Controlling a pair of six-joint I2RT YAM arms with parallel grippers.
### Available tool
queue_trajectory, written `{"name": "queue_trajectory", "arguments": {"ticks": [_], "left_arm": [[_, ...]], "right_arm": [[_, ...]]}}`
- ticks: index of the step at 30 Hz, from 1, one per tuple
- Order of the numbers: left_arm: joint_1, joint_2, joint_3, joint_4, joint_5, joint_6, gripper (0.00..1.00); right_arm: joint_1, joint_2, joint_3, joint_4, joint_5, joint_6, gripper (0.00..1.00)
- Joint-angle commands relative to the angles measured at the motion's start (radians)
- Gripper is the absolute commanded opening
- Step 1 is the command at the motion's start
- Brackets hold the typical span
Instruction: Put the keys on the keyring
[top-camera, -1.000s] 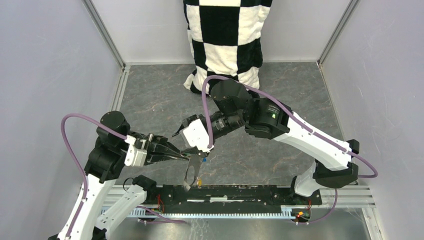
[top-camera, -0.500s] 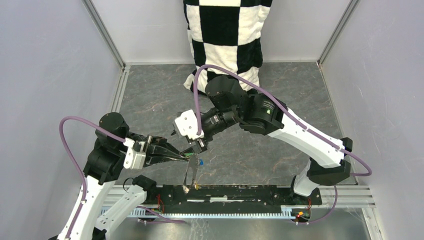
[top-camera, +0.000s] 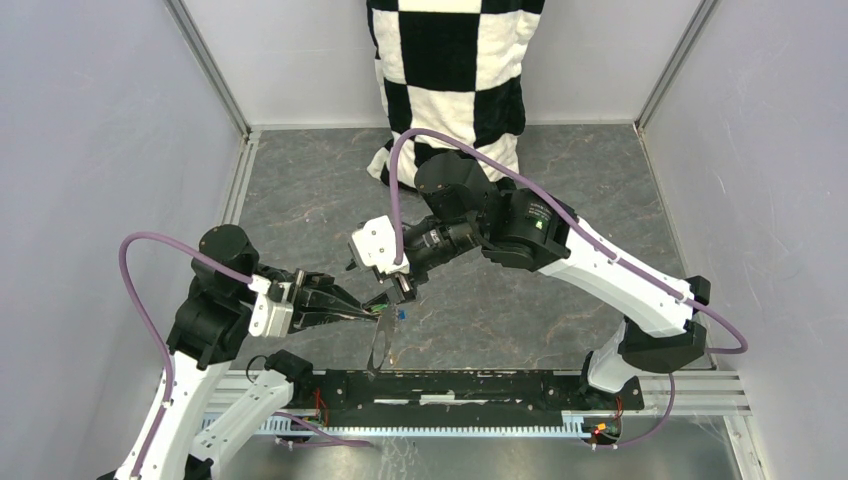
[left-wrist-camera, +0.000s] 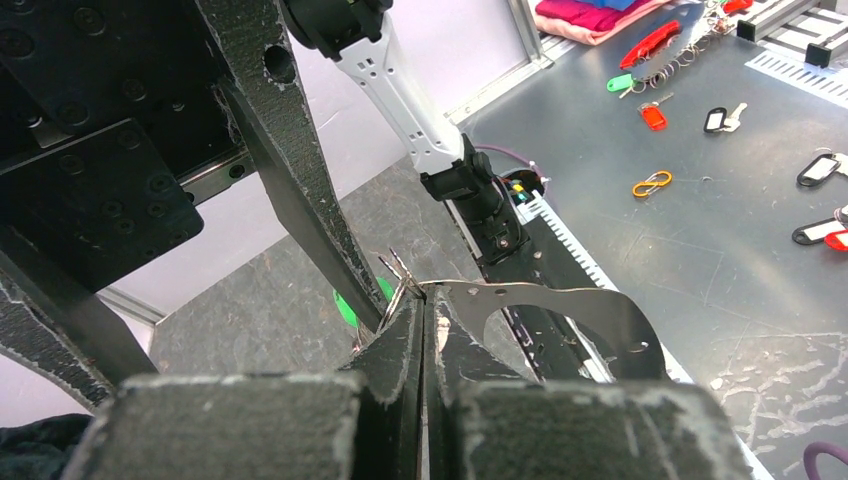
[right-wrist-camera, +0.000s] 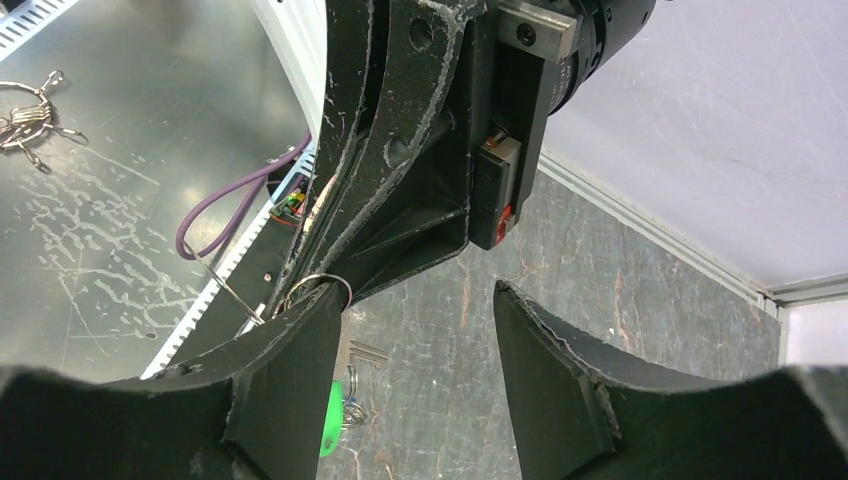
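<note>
My left gripper (top-camera: 368, 314) is shut on the keyring (top-camera: 377, 347), whose grey strap loop (left-wrist-camera: 560, 305) hangs down from the pinch point toward the table's near edge. A thin silver ring (left-wrist-camera: 400, 283) sticks out at my left gripper (left-wrist-camera: 424, 300). The green key (left-wrist-camera: 346, 305) hangs just below it, and a blue key (top-camera: 400, 314) shows beside it from above. My right gripper (right-wrist-camera: 418, 292) stands open with nothing between its fingers. Its left finger (right-wrist-camera: 290, 370) touches the silver ring (right-wrist-camera: 318, 285), with the green key (right-wrist-camera: 329, 420) and a key blade (right-wrist-camera: 366, 352) behind it.
A black-and-white checkered cloth (top-camera: 450, 70) hangs at the back wall. A black rail (top-camera: 450, 385) runs along the near edge. Grey walls close both sides. Beyond the rail, several loose keys and tags (left-wrist-camera: 650, 110) lie on a metal bench.
My right gripper has turned a little in place by the ring and its jaws have widened slightly. My left gripper keeps its hold.
</note>
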Motion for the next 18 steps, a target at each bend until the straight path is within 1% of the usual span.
{"name": "queue_trajectory", "arguments": {"ticks": [1, 18], "left_arm": [[-0.005, -0.013, 0.015, 0.044, 0.01, 0.049, 0.02], [-0.004, -0.015, 0.022, 0.042, 0.014, 0.047, 0.02]], "right_arm": [[-0.004, -0.013, -0.014, 0.006, -0.011, 0.014, 0.64], [-0.03, -0.032, -0.015, -0.058, -0.006, -0.027, 0.64]]}}
